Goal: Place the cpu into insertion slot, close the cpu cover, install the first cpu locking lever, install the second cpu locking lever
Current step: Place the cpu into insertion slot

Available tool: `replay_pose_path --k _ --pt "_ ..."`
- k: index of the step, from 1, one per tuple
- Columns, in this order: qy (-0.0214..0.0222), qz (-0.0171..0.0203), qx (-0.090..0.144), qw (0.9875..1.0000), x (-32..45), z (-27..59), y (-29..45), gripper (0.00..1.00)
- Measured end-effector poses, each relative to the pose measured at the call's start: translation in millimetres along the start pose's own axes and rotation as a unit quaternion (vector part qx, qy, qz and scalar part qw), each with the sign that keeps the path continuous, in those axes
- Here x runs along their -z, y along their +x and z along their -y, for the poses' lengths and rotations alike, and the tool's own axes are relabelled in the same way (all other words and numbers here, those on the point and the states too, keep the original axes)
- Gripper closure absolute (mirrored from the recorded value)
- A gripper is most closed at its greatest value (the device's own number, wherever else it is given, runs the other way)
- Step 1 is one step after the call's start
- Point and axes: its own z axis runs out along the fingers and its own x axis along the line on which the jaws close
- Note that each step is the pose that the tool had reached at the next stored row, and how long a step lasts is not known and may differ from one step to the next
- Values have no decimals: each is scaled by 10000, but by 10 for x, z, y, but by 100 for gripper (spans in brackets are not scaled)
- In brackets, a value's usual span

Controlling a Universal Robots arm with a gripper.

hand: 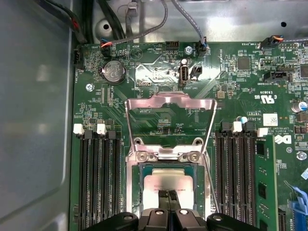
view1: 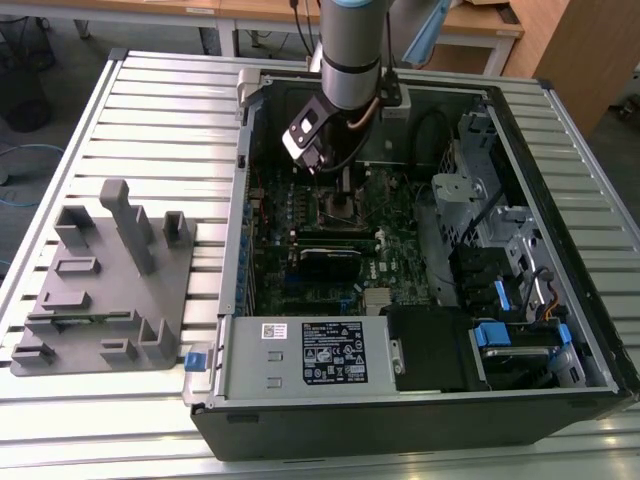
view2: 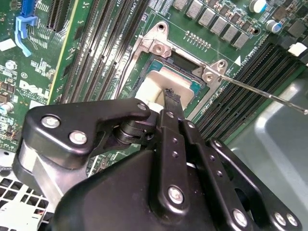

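The cpu (hand: 161, 180) (view2: 155, 83) lies flat in the insertion slot (hand: 140, 195) (view1: 337, 207) on the green board. Its pale metal face points up. My gripper (hand: 167, 195) (view2: 170, 94) (view1: 345, 178) hangs right over it, fingers shut together, tips resting on or just above the chip's face. The cpu cover (hand: 168, 100) stands swung open behind the slot; through its square window I see the board. A thin wire locking lever (view2: 269, 96) (hand: 212, 192) sticks out from the socket's side, unlatched.
The open computer case (view1: 230, 250) lies on a slatted table. Memory slots (hand: 98, 163) flank the socket on both sides. A black card (view1: 330, 262) and the power supply (view1: 300, 355) sit nearer the front. A grey fixture plate (view1: 100, 280) lies at the exterior view's left.
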Motion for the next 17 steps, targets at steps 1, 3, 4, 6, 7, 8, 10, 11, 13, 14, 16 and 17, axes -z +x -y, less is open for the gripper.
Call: replay_pose_path --k 1,3,4,6,7,8,10,11,13,14,16,17 --pt "0 -1 0 10000 -9 1 0 90" --pt "0 -1 0 10000 -24 2 0 90" --pt "0 0 0 10000 -27 2 -1 90" --pt "1 0 0 10000 -27 2 -1 90" --pt "1 0 0 10000 -28 2 -1 90" --pt "0 -1 0 10000 -28 2 -1 90" --pt "0 -2 -1 10000 -31 2 0 90" --pt "-1 -4 0 10000 -38 2 0 90" --pt "0 -1 0 10000 -51 4 -1 90" --pt "0 0 0 10000 -57 4 -1 90" --pt "2 3 0 10000 -62 5 -3 90" --pt "2 3 0 10000 -62 5 -3 90"
